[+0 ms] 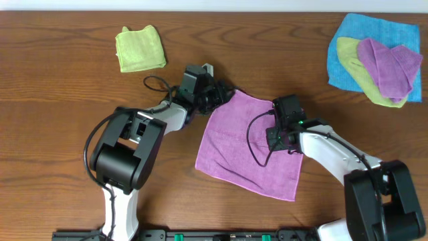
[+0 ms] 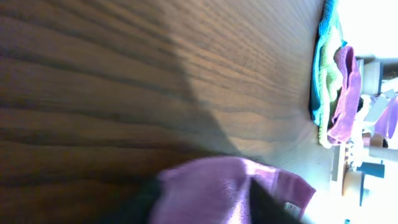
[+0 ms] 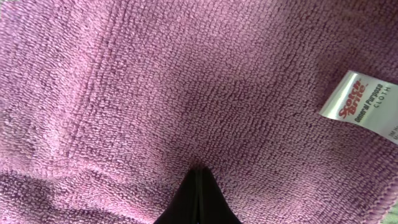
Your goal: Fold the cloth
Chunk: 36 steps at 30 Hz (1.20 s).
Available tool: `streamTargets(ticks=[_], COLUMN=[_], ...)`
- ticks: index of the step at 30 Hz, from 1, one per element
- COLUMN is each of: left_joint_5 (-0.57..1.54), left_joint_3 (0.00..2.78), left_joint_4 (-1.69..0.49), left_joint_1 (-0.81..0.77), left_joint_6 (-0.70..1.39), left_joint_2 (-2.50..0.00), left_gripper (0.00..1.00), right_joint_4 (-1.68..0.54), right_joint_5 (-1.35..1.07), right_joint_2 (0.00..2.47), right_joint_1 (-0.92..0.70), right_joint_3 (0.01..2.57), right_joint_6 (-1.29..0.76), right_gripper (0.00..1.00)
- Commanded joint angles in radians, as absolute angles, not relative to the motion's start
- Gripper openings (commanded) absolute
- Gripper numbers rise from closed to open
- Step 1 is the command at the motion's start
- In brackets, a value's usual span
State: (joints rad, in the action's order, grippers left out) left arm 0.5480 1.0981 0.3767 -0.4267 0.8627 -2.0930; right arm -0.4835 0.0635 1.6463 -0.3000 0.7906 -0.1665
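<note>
Cloth (image 1: 227, 147) flat — green cloth (image 1: 140, 48) well apart.

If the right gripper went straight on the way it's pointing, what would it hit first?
The purple cloth: the shut right gripper points straight into it and may already be touching; depth is unclear.

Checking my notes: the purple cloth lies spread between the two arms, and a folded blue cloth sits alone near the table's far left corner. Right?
Not quite. The folded cloth alone near the far left corner is lime-green, not blue, as the overhead view shows. The purple cloth does lie spread between the arms.
</note>
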Motion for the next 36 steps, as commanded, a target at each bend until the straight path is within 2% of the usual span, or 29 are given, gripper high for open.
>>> streamTargets(ticks=[1,10,14,16,17,18,19,23,25,31,36], left_joint_5=[0.522,0.392,0.412,0.424,0.428,0.451,0.48,0.525,0.526,0.598,0.619], left_joint_3=[1.089,1.091,1.091,1.091,1.091,1.091,1.091,1.091,1.091,1.091,1.091], left_joint_4=[0.402,0.548,0.547,0.527,0.511,0.49,0.461,0.318,0.267,0.239,0.078], left_joint_1=[-0.425,-0.418,-0.411,-0.411,-0.411,-0.411,-0.405,-0.389,-0.385,-0.386,-0.386], left_joint_6=[0.907,1.02,1.037,1.036,1.032,1.011,0.97,0.845,0.792,0.751,0.641], left_joint_2=[-2.106,-2.106,-2.106,-2.106,-2.106,-2.106,-2.106,-2.106,-2.106,-2.106,-2.106], left_gripper=[0.42,0.45,0.19,0.17,0.28,0.58,0.65,0.64,0.67,0.69,0.75], right_joint_4=[-0.508,-0.512,-0.511,-0.509,-0.508,-0.508,-0.508,-0.508,-0.508,-0.508,-0.508], right_joint_5=[-0.028,-0.035,-0.035,-0.035,-0.035,-0.035,-0.035,-0.035,-0.035,-0.035,-0.035], right_joint_2=[1.721,1.721,1.721,1.721,1.721,1.721,1.721,1.721,1.721,1.721,1.721], right_joint_1=[-0.302,-0.302,-0.302,-0.302,-0.302,-0.302,-0.302,-0.302,-0.302,-0.302,-0.302], right_joint_3=[0.723,0.723,0.723,0.722,0.723,0.723,0.723,0.722,0.722,0.722,0.722], right_joint_6=[-0.152,-0.152,-0.152,-0.152,-0.152,-0.152,-0.152,-0.152,-0.152,-0.152,-0.152], right_gripper=[0.01,0.02,0.02,0.01,0.02,0.02,0.02,0.02,0.01,0.02,0.02])
